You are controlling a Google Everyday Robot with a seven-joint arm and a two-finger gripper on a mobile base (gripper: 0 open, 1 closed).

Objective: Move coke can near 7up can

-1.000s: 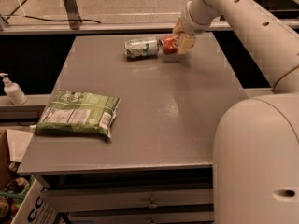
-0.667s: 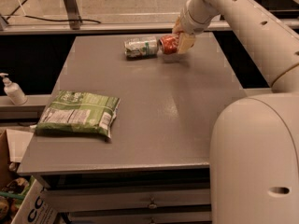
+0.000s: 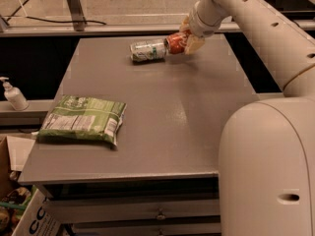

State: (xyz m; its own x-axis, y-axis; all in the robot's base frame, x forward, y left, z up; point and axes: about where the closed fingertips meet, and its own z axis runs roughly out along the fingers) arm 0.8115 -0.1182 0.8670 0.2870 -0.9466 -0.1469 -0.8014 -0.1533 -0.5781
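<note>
hardly anything has shifted since a second ago: the hand [image 3: 187,36] lets go of the coke can [image 3: 175,42] at the far edge of the tabletop [image 3: 162,112], its long axis roughly in line with the 7up can [image 3: 147,50] lying just beside it, leftward in view.

We see cream gripper [image 3: 184,37] releasing red coke can [image 3: 175,43] at far side, silver-green 7up can [image 3: 147,50], green-white chip bag [image 3: 81,119], grey table [image 3: 172,112].

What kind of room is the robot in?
Probably a robot test lab: a grey table with drawers, a pump bottle beside it, the hand at its far edge releasing the coke can by the 7up can.
</note>
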